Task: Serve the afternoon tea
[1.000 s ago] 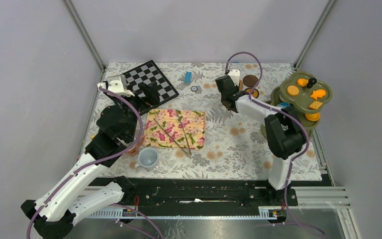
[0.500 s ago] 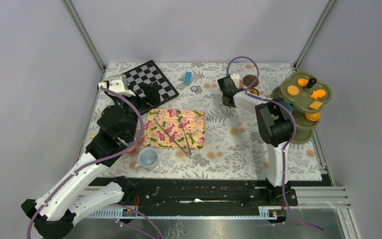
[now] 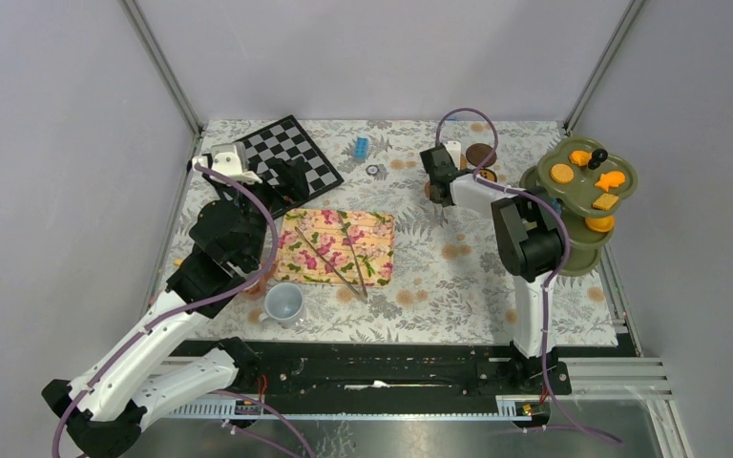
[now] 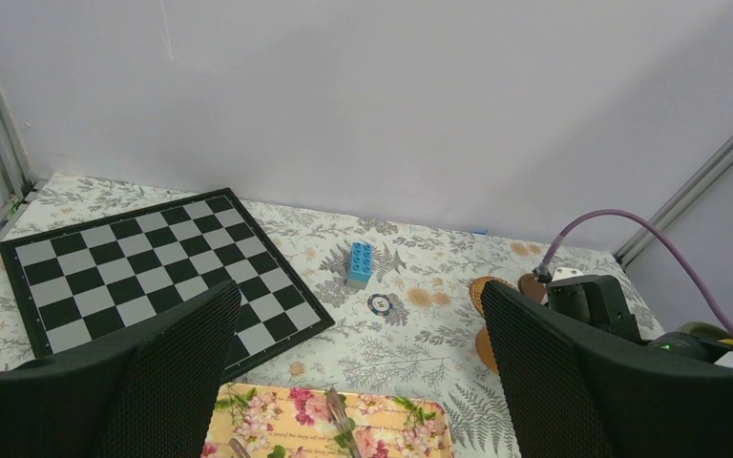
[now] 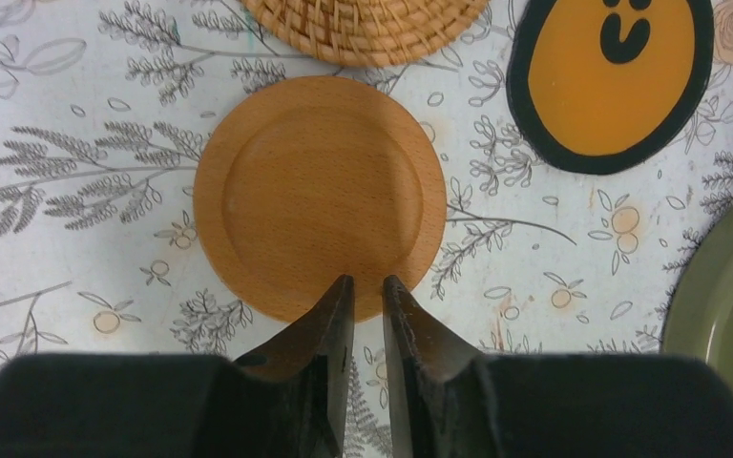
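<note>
A round wooden coaster (image 5: 320, 196) lies flat on the tablecloth. My right gripper (image 5: 367, 281) points down at a slant over its near edge, jaws almost together and holding nothing; it also shows in the top view (image 3: 436, 183). A wicker coaster (image 5: 363, 29) and an orange smiley coaster (image 5: 611, 81) lie just beyond. My left gripper (image 4: 361, 291) is wide open and empty above the chessboard's near corner. A grey-blue mug (image 3: 283, 303) stands near the front left. Orange pastries (image 3: 561, 174) sit on the olive tiered stand (image 3: 620, 191).
A floral mat (image 3: 379, 260) with metal tongs (image 3: 329, 256) lies mid-table. A chessboard (image 3: 291, 160), a blue brick (image 3: 361, 146) and a poker chip (image 3: 373, 170) lie at the back. A dark brown coaster (image 3: 480, 154) lies beyond and a little right of my right gripper.
My right arm has folded its elbow in toward the right and the gripper has come down over the coasters. The left arm has barely moved.
</note>
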Motion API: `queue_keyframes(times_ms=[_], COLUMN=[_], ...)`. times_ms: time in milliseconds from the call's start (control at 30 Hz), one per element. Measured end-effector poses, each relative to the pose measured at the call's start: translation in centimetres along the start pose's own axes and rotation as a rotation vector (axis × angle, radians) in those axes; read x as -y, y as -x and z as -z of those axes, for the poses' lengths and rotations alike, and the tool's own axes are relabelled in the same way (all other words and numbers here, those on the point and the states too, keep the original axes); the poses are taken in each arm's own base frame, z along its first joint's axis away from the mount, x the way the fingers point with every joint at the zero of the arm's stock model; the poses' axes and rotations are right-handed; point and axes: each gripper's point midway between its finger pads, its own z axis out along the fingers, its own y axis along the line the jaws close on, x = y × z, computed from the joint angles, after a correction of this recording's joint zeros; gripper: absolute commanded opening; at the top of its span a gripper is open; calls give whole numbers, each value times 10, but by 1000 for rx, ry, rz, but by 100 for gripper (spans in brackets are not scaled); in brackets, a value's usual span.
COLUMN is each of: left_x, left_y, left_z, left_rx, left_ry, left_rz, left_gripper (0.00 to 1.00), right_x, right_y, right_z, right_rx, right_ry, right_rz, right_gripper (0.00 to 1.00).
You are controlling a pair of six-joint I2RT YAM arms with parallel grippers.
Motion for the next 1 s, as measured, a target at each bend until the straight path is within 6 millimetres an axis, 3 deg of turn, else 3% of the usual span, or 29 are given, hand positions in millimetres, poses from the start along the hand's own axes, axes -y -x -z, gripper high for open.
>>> queue_keyframes(times_ms=[300,467,833,1000], left_x=[1,1,3,3], left_y=[-1,-1,-1,-2], left_z=[0,0,0,0], left_rx=[-3,-3,-5,-7], left_ry=[-3,-4,-12,-16], left_rz=[-1,-1,6,9], left_gripper=[99,99,99,99], right_x=[16,35,99,101], right_y=[-26,-58,-171,-180], right_z=[21,47,148,187], right_rx=[-118,-202,-446,-443], right_ry=[-8,-3,-27,-9], right_rz=[81,107,51,-24], right_gripper=[30,34,42,44])
